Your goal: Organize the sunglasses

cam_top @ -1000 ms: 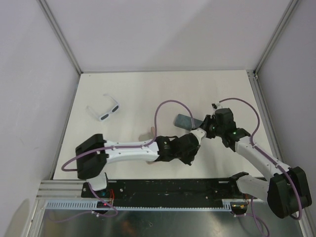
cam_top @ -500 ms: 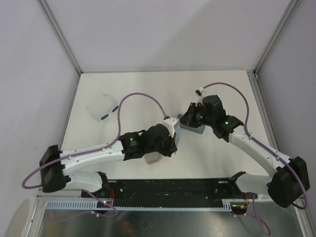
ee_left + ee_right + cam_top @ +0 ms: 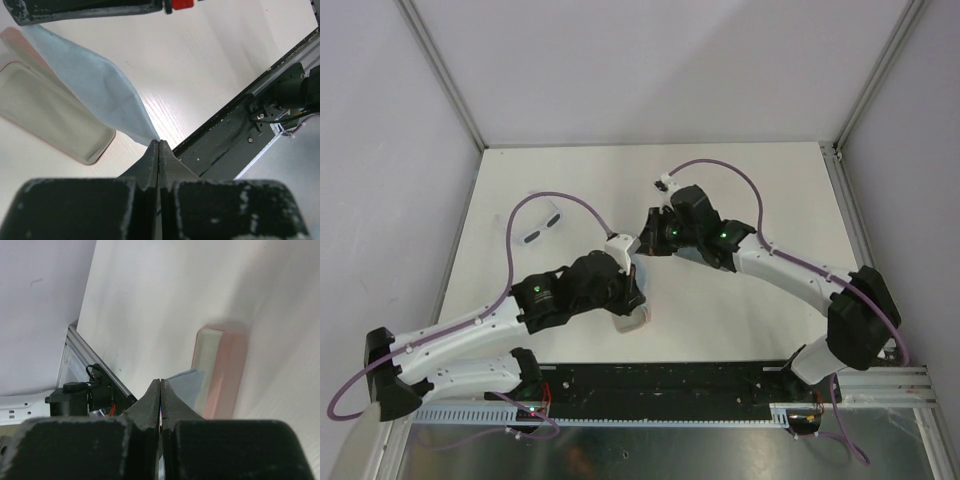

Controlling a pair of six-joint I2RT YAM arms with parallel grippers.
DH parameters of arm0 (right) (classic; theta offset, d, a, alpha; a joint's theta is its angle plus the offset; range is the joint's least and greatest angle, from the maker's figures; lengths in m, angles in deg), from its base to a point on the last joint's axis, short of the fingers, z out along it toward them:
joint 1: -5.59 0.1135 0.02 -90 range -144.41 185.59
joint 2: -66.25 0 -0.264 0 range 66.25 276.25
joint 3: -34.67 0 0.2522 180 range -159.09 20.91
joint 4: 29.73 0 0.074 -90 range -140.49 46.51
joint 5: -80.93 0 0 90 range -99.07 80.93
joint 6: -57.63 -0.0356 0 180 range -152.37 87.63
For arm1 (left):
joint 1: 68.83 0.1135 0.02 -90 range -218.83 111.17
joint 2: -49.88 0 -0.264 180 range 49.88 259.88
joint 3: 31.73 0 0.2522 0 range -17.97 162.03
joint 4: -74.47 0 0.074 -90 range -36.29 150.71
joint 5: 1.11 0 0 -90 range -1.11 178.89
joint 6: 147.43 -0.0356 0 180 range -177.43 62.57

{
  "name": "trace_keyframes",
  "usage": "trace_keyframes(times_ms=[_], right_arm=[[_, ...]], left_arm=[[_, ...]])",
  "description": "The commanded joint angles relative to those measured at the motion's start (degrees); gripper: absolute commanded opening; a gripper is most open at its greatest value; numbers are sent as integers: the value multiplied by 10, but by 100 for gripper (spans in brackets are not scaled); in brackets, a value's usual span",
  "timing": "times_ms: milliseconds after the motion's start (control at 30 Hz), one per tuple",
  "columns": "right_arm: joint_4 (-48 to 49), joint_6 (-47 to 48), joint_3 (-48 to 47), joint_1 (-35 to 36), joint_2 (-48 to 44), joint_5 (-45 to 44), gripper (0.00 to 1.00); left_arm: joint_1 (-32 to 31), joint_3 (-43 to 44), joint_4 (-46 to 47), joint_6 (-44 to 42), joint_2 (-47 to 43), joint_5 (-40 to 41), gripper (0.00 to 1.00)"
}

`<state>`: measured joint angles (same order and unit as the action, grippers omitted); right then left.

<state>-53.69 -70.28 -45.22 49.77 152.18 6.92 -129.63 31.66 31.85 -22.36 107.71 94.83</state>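
Observation:
The white-framed sunglasses [image 3: 542,228] lie with arms unfolded at the table's back left, away from both grippers. An open pink case [image 3: 634,320] sits near the front middle, mostly under my left arm. In the left wrist view its pale inside [image 3: 45,115] shows, with a light blue cloth [image 3: 95,85] held up above it. My left gripper [image 3: 158,143] is shut, and the cloth's corner ends right at its tips. My right gripper [image 3: 160,381] is shut on the cloth's other end and points at the pink case [image 3: 227,370] and cloth [image 3: 186,385] from behind.
A black rail [image 3: 660,385] runs along the table's near edge, close to the pink case. Purple cables loop above both arms. The right arm [image 3: 770,265] stretches across the table's middle. Grey walls close in the left, back and right sides.
Both arms have swung left. The left gripper moved from beside the grey-blue case to the pink case. The right gripper left the grey-blue case, which still partly shows. Both stayed shut.

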Motion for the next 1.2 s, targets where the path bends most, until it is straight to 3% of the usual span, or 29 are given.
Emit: trace_keyframes(times_ms=[0, 433, 1167], right_arm=[[40, -9, -48, 18, 40, 7, 0], [73, -16, -90, 54, 156, 28, 0], [44, 14, -144, 70, 274, 14, 0]], left_arm=[[14, -11, -49, 20, -32, 12, 0], [30, -58, -103, 61, -42, 26, 0], [36, -119, -70, 105, 22, 37, 0]])
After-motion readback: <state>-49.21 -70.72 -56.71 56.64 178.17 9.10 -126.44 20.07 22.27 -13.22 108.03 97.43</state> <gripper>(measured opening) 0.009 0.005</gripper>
